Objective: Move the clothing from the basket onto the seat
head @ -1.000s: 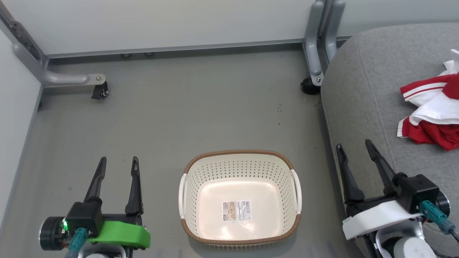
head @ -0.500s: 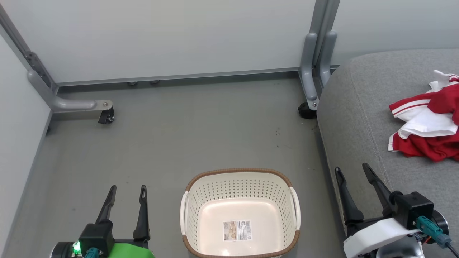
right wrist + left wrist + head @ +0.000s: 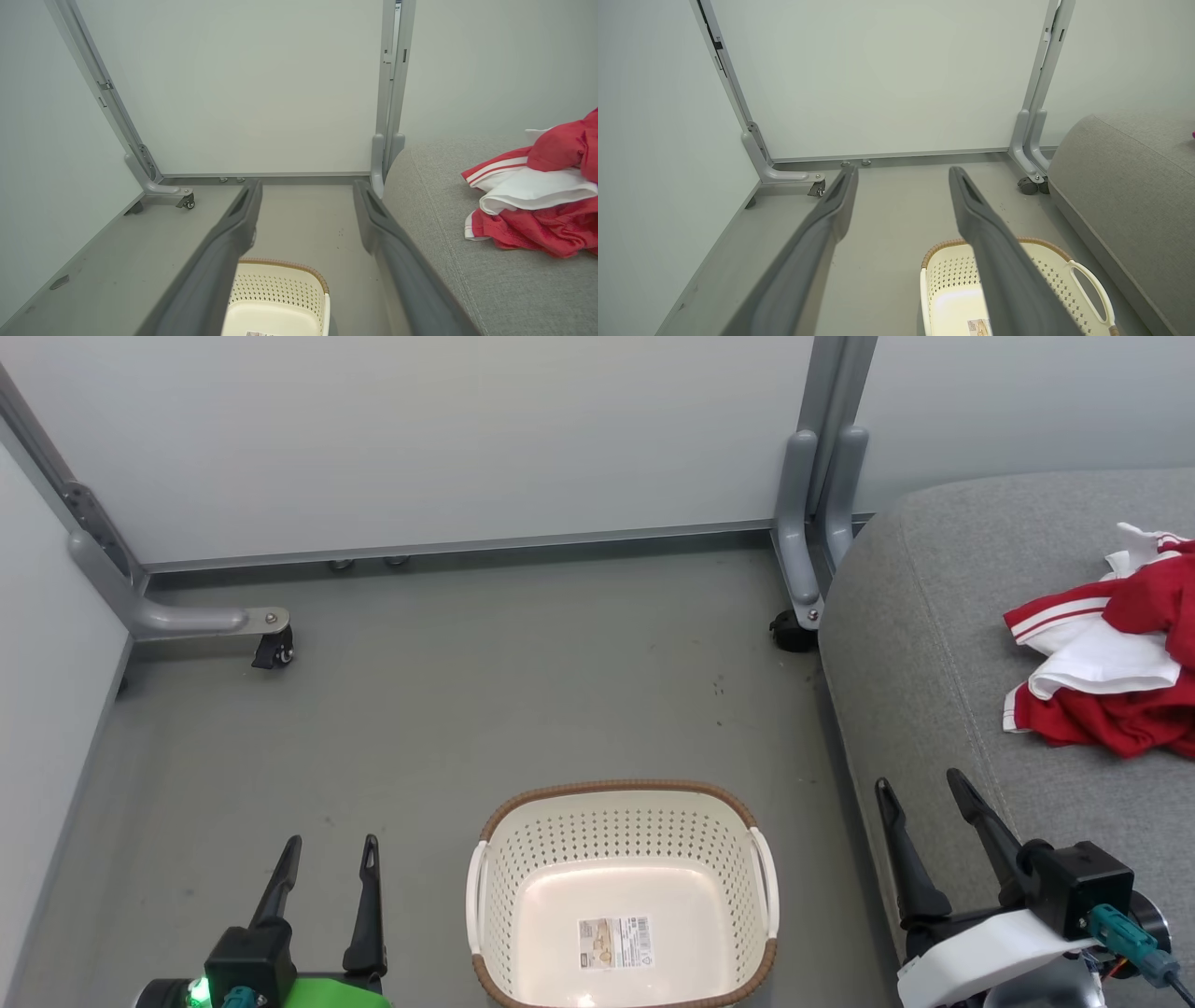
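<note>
Left gripper (image 3: 332, 842) and right gripper (image 3: 919, 779) spread, empty; right wrist view reveals clothing (image 3: 537, 224) on seat (image 3: 444, 233).

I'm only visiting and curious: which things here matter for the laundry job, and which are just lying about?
Part of the job: clothing, basket, seat.
Just there: frame post, caster, floor.

The left gripper (image 3: 332, 845) has long, tapering black fingers (image 3: 277, 898) above a bright green cover (image 3: 341, 991), the right gripper (image 3: 920, 782) a white cover (image 3: 980, 947), each with a teal plug (image 3: 1113, 924).
</note>
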Controlling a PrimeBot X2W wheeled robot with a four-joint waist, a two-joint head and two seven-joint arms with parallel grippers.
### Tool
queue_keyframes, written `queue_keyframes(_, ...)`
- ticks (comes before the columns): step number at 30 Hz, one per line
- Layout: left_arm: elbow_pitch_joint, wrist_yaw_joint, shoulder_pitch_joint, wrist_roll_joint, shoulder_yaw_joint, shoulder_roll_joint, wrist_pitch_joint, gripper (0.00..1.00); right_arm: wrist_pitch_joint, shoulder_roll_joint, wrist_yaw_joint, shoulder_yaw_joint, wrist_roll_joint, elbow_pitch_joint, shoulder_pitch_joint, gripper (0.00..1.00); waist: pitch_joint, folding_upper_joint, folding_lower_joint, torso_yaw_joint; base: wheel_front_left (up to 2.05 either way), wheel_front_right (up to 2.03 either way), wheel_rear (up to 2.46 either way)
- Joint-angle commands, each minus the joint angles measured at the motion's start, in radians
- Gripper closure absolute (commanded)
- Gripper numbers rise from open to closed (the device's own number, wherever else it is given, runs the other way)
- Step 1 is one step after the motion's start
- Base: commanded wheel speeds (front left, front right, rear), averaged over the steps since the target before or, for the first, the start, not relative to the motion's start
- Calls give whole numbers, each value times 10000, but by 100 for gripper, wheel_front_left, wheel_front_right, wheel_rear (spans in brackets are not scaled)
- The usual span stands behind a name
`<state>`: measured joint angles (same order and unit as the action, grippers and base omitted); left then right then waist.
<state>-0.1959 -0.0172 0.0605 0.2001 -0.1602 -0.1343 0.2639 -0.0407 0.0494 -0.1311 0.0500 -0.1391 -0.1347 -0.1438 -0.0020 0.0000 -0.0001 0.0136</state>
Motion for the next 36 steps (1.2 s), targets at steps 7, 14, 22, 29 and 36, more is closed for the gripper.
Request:
queue_keyframes(7, -55, 169, 43, -26, 172, 95, 3, 0, 14, 23, 7, 17, -93, -79, -157, 0, -9, 0, 1, 3, 0, 0, 0)
queue_keyframes(14, -33, 239, -1, -85, 245, 157, 0, 100, 6, 0, 0, 9, -80, -36, -3, 100, 10, 0, 1, -1, 0, 0, 0)
queue_keyframes(22, -368, 327, -124, 810, 414, 283, -264, 100, 15, 28, 0, 14, -1075, 387, 79, 100, 14, 0, 1, -5, 0, 0, 0)
queue_keyframes(29, -366, 439, -278, 2079, 637, 337, -599, 100, 70, 135, 1, -21, -2501, 745, 363, 100, 16, 0, 1, -13, 0, 0, 0)
queue_keyframes(36, -368, 557, -448, 3431, 872, 391, -949, 100, 130, 217, 1, -74, -3979, 1089, 626, 100, 18, 0, 1, -22, 0, 0, 0)
